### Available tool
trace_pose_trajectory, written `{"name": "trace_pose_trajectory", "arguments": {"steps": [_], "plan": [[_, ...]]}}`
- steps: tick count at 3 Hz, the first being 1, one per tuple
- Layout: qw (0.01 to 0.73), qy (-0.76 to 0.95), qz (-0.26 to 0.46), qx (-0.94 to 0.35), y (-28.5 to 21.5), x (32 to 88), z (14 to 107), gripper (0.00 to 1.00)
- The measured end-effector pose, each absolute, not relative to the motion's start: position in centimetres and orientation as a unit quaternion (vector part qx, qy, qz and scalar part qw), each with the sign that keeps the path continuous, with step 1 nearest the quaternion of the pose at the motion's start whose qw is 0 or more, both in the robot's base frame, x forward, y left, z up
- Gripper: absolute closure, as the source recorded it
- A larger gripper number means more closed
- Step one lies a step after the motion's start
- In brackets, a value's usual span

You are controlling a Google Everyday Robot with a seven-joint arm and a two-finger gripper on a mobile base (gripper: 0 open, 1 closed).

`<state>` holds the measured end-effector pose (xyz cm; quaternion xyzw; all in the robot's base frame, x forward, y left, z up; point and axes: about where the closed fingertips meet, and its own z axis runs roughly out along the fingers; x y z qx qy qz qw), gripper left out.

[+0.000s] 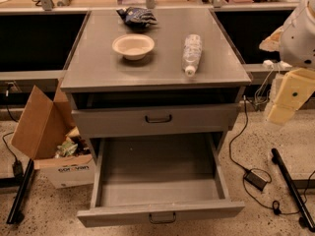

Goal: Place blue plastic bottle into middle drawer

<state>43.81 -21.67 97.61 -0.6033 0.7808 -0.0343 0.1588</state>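
Observation:
The blue plastic bottle [191, 53] lies on its side on the right part of the grey cabinet top [98, 70], with its white cap toward the front edge. The middle drawer [157, 181] is pulled far out below; its grey tray holds nothing, and its dark bar handle is on the front panel. The drawer above it [158, 118] stands out only slightly. My gripper [288, 100] hangs at the right edge of the view on the white and cream arm. It is to the right of the cabinet, above the top's level, and well apart from the bottle.
A pale bowl [133, 46] sits mid-top, left of the bottle. A dark blue snack bag [137, 16] lies at the back. An open cardboard box [54, 141] with rubbish stands on the floor to the left. Cables and a power brick [256, 179] lie to the right.

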Motion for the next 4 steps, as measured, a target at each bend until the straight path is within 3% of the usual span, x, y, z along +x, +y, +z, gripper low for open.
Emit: {"name": "trace_pose_trajectory", "arguments": {"steps": [1,4], "plan": [[0.16,0.781,-0.035,-0.603,-21.6,43.9,97.7,0.0],[0.245,0.829,-0.004,-0.503,-20.2,57.4,95.3,0.0]]}}
